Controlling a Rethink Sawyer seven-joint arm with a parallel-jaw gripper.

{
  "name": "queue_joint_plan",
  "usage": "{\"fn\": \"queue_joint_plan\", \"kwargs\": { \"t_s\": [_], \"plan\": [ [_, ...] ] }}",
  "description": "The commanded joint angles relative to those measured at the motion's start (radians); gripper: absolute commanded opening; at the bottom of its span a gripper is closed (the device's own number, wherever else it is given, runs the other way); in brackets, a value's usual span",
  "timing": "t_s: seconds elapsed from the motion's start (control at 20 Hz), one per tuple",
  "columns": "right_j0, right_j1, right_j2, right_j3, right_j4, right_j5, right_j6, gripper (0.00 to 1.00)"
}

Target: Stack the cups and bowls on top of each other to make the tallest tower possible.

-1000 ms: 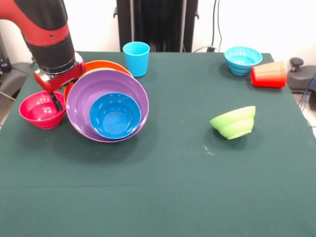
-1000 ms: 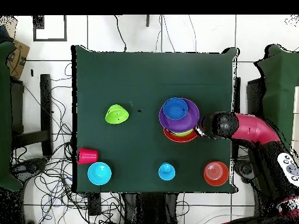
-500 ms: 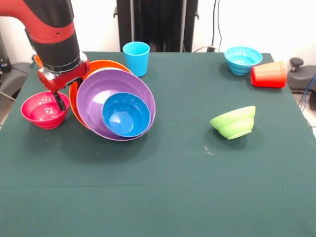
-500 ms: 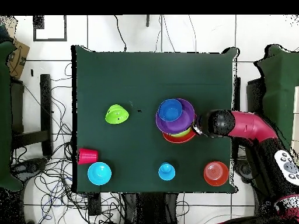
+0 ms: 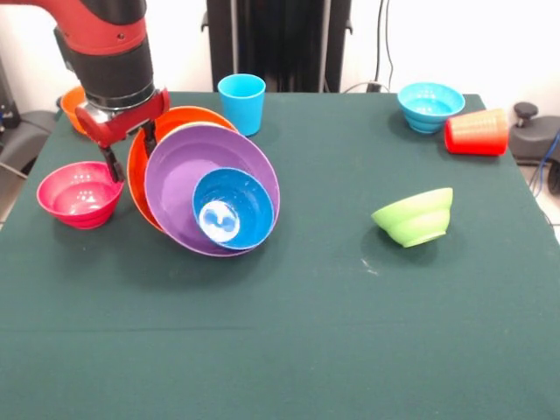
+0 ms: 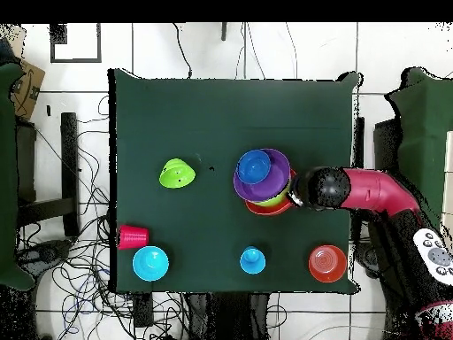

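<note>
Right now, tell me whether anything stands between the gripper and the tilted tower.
Nothing visible does. The gripper is already at the orange bowl's rim on the tower's side; the magenta bowl sits apart, beside it.

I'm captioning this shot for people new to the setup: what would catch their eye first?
The tower, nested orange, purple and dark blue bowls, tipped steeply on edge at the table's left in the front view, with the red and black arm's gripper at its rim. Next, the lime green bowl leaning alone at mid-right, and the red cup lying on its side at the far right edge.
</note>
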Motion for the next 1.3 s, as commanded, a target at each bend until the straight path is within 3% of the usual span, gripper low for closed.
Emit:
{"fn": "queue_joint_plan", "kwargs": {
  "t_s": [0.05, 0.45, 0.55, 0.75, 1.3],
  "plan": [
    [0.045, -0.010, -0.034, 0.054, -0.007, -0.048, 0.129, 1.00],
    [0.053, 0.006, -0.043, 0.048, -0.015, -0.062, 0.138, 1.00],
    [0.097, 0.029, -0.041, -0.001, -0.006, -0.037, 0.161, 1.00],
    [0.117, 0.030, -0.057, -0.004, -0.006, -0.041, 0.172, 1.00],
    [0.117, -0.027, -0.093, 0.088, 0.013, -0.062, 0.182, 1.00]
  ]
}}
